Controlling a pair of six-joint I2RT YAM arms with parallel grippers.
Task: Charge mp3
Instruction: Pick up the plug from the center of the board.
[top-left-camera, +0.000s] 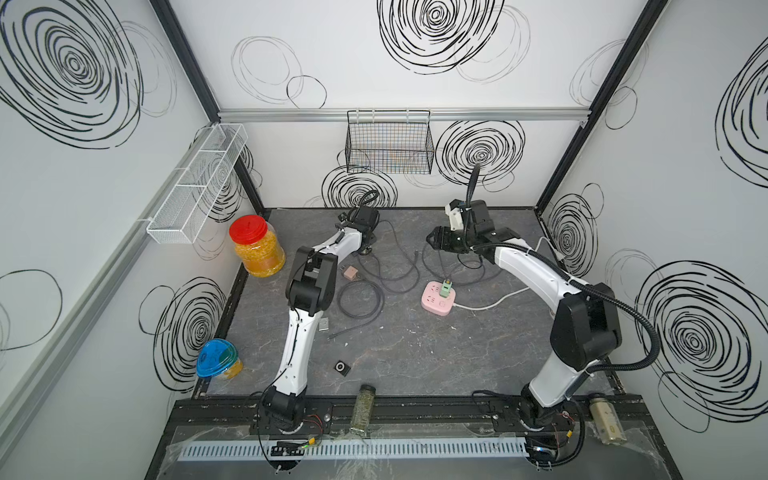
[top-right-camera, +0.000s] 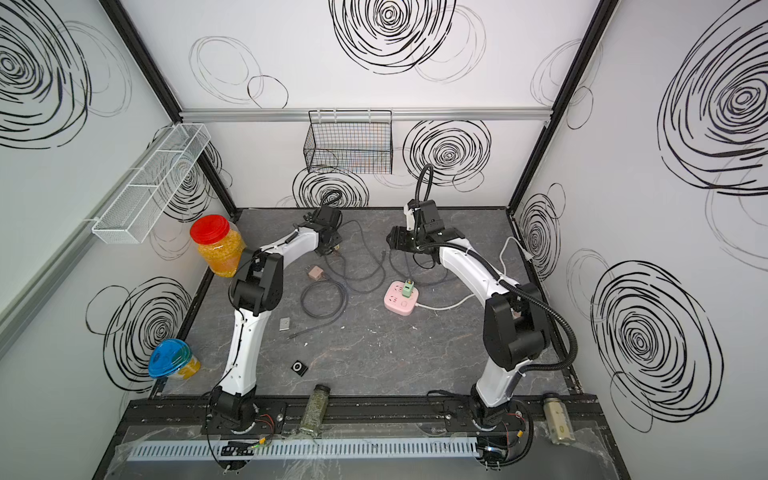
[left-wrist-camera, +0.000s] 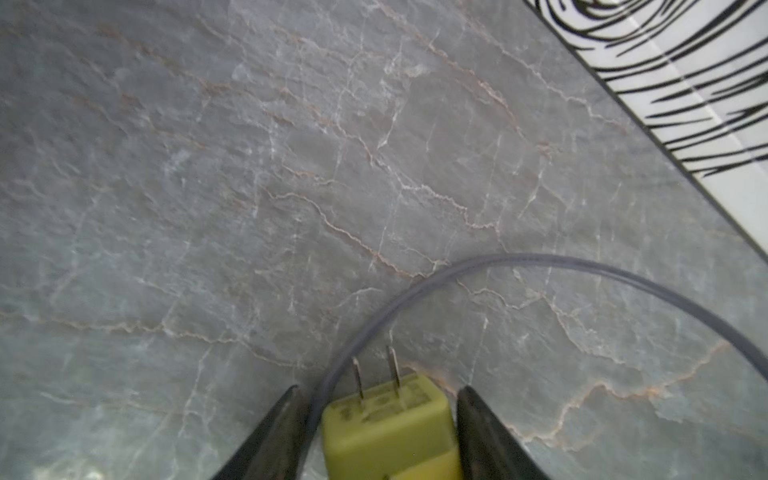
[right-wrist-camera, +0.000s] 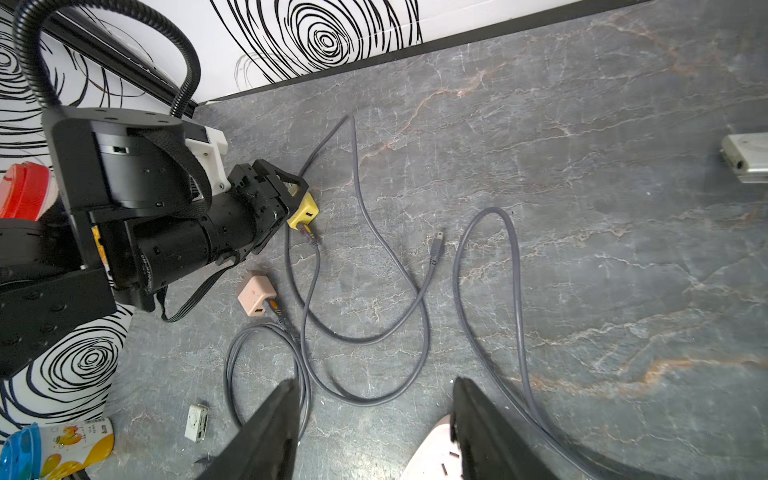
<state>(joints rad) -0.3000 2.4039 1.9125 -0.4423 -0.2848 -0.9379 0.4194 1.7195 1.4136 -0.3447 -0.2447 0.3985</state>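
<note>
The black mp3 player (top-left-camera: 343, 368) is seen lying flat on the grey marbled table (top-left-camera: 415, 357), near the front edge and just beside the left arm's lower link, well apart from both grippers; no cable is joined to it; a silver mp3 player (top-left-camera: 323, 324) is found further back, beside the same arm, with a loose cable tip lying near it.

Further back still, the yellow adapter (left-wrist-camera: 386, 428) is flanked by the fingers of the left gripper (left-wrist-camera: 379, 388), its two prongs pointing forward past the fingertips; a strip of the grey cable (left-wrist-camera: 415, 286) is visible between one finger and the adapter, so whether the jaws are actually clamped cannot be told; in the right wrist view the cable is seen plugged into the adapter's rear, and its free connector (right-wrist-camera: 436, 245) is laid bare on the table.

A pink adapter (top-left-camera: 350, 273) with its own coiled cable (top-left-camera: 359, 299) is set between the two players and the yellow one.

The right gripper (right-wrist-camera: 374, 382) is held with its fingers apart and nothing between them, above the edge of the pink power strip (top-left-camera: 436, 301); a green adapter (top-left-camera: 445, 286) is plugged into that strip.
</note>
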